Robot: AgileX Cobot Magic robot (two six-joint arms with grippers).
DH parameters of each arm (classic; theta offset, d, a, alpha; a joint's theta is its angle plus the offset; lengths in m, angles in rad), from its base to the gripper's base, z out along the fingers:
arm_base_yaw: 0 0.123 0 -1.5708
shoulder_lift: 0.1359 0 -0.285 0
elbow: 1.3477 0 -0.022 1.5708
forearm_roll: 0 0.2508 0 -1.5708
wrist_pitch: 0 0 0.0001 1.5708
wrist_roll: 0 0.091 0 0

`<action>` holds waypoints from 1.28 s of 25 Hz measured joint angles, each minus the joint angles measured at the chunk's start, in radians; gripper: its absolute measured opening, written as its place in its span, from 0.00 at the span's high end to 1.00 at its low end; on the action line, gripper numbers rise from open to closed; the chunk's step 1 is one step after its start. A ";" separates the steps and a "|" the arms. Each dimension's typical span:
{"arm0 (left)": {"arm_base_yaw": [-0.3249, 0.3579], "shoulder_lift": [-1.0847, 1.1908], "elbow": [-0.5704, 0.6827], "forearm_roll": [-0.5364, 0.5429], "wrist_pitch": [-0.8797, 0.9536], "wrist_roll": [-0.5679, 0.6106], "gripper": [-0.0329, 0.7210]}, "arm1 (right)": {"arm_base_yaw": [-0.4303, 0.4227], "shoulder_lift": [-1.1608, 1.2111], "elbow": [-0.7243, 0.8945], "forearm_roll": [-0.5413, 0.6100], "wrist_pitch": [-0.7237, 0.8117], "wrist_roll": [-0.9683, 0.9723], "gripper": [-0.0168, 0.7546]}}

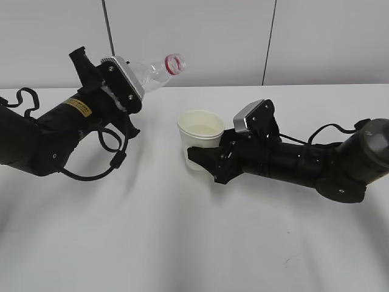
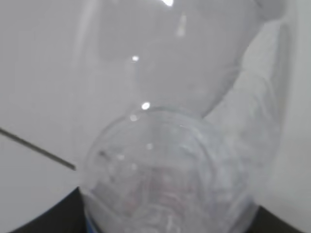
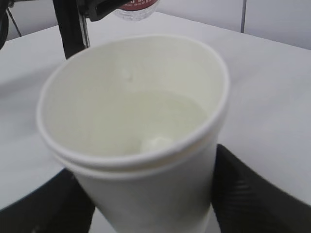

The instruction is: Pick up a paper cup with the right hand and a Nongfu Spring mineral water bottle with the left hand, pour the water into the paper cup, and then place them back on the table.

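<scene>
The left hand (image 1: 121,91) grips the water bottle (image 1: 152,72), jaws closed around its body, the bottle tilted nearly on its side in the air over the table's (image 1: 182,243) far left part, open red-ringed mouth pointing toward the middle. From the left wrist, only clear, crinkled plastic fills the view, and it looks nearly empty. So it probably weighs little now, and thin walls like these dent easily; a hold low on the body, as here, suits it, with a gentle squeeze.

The right hand (image 1: 203,159) has its jaws closed on the paper cup (image 1: 200,137), one finger on each side of the lower wall. The cup stands upright near the table's middle, just beside and below the bottle's mouth, not touching it. The right wrist view shows water lying in the bottom. That makes the cup bottom-heavy but soft-sided: squeeze too hard and it buckles, tip it and it spills. Whether its base rests on the table I cannot tell.
</scene>
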 joint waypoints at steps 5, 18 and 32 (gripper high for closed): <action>0.000 0.000 0.017 -0.086 0.001 -0.281 0.52 | 0.000 0.000 0.000 0.030 0.000 0.000 0.34; 0.000 0.032 0.028 -0.093 0.000 -0.959 0.52 | 0.000 0.000 0.000 0.130 0.000 -0.046 0.34; 0.000 0.069 0.028 -0.088 -0.007 -0.982 0.52 | -0.002 0.000 0.000 0.414 0.000 -0.185 0.34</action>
